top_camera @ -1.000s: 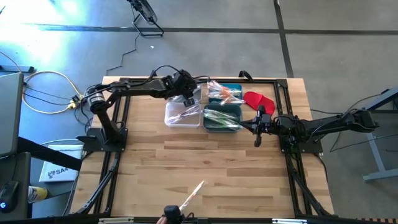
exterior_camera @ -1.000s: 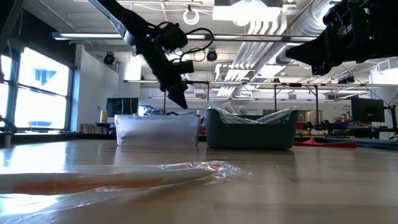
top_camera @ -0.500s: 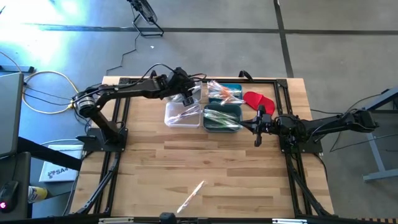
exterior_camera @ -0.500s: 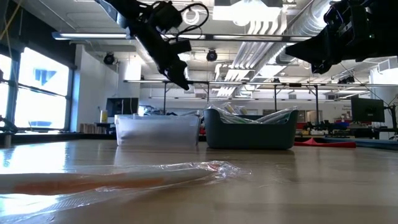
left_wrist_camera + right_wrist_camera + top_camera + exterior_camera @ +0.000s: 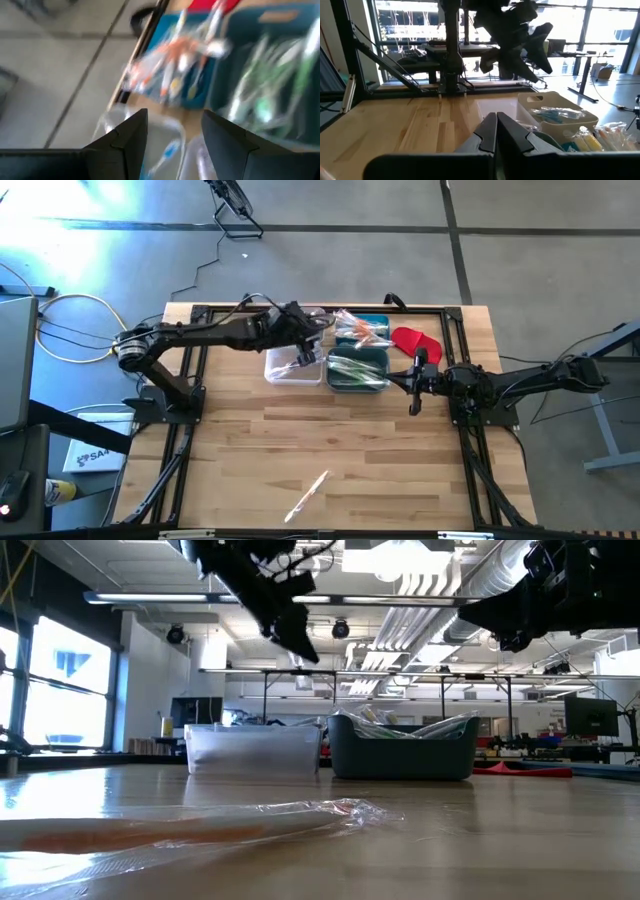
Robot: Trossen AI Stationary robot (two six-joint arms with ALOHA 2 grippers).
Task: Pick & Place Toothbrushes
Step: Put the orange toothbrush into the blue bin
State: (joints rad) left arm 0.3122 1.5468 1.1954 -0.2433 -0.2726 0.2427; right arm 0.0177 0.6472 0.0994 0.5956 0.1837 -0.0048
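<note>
surface: wooden table [image 5: 330, 440] inside a black frame, grey floor around it, cables off the left side
room: low view looks into an open workshop, ceiling ducts and windows behind
bins: clear bin [image 5: 293, 365], dark teal bin [image 5: 357, 370] just beside it, a second teal bin [image 5: 372, 326] behind that one, toward the far edge
toothbrushes: wrapped ones heaped in the far teal bin [image 5: 356, 328], orange accents; green-accent ones in the near teal bin [image 5: 352, 366]; a few in the clear bin [image 5: 554, 114], purple accent
stray toothbrush: one wrapped toothbrush [image 5: 306, 498] lying alone on the near part of the table, well apart from the bins; fills the low view foreground [image 5: 200, 825]
red piece: red cloth-like item [image 5: 415, 340] on the table just beside the far teal bin
left gripper: [image 5: 303, 337] raised above the far edge of the clear bin, fingers [image 5: 127, 135] spread apart, nothing between them; its wrist view is blurred, looks onto the teal bins
right gripper: [image 5: 416, 390] hangs over the table beside the near teal bin, off the surface, fingers [image 5: 485, 132] pressed together, empty
</note>
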